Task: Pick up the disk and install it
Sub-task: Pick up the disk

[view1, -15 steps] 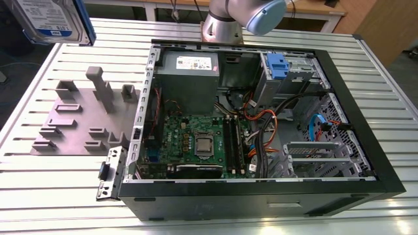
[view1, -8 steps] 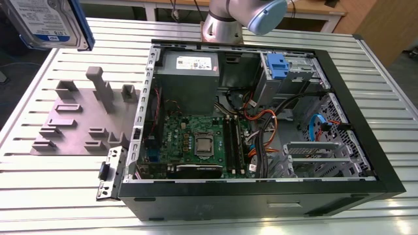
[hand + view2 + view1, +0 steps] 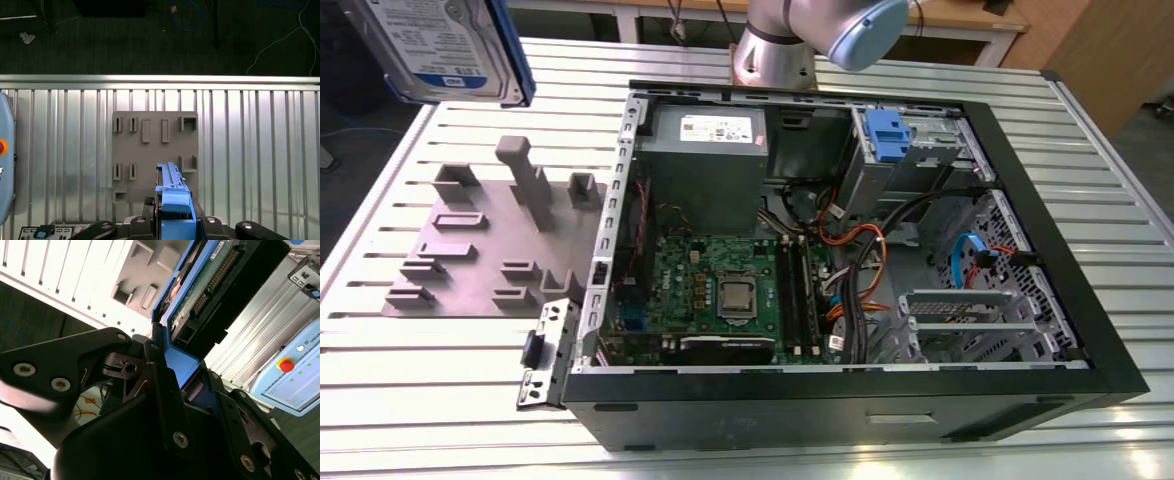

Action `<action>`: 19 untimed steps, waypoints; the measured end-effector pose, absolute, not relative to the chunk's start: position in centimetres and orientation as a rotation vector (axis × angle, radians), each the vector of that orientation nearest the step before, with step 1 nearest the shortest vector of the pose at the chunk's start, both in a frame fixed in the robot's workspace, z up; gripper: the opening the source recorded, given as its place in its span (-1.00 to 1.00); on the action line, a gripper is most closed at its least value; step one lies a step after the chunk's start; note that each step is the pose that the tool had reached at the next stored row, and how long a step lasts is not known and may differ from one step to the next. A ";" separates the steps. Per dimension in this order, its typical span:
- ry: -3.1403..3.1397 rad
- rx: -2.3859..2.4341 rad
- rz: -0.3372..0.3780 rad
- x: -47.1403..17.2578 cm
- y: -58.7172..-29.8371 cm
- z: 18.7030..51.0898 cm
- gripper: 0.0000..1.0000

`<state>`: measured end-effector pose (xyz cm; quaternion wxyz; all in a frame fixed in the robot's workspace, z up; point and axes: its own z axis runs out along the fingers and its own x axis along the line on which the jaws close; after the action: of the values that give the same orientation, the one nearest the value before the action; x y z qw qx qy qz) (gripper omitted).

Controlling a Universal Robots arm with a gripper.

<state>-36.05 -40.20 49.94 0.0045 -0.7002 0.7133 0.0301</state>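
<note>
The disk, a silver hard drive with a white-and-blue label in a blue carrier, hangs high above the table at the exterior view's left, over the grey fixture plate. In the second wrist view my gripper is shut on the blue carrier of the disk, with a black finger on each side. The first wrist view shows the disk edge-on between the fingers, above the grey fixture plate.
An open computer case lies on the slatted metal table, with the motherboard, cables and power supply exposed. A drive bay with a blue latch sits at its far corner. The arm's base stands behind the case. A pendant with a red button lies nearby.
</note>
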 end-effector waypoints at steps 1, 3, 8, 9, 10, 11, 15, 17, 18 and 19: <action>2.234 -2.194 0.094 -35.8 -40.2 49.9 -0.27; 2.234 -2.194 0.094 -35.3 -40.3 49.9 -0.27; 2.235 -2.193 0.094 -34.3 -40.4 49.9 -0.27; 2.235 -2.193 0.094 -34.3 -40.4 49.9 -0.27; 2.235 -2.193 0.094 -34.3 -40.4 49.9 -0.27; 2.235 -2.193 0.094 -34.3 -40.4 49.9 -0.27; 2.234 -2.193 0.094 -34.3 -40.4 49.9 -0.27; 2.234 -2.193 0.094 -34.2 -40.4 49.9 -0.27; 2.235 -2.193 0.094 -34.2 -40.4 49.9 -0.27; 2.235 -2.194 0.094 -34.2 -40.4 49.9 -0.27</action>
<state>-34.24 -40.38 49.94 0.0045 -0.7002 0.7133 0.0301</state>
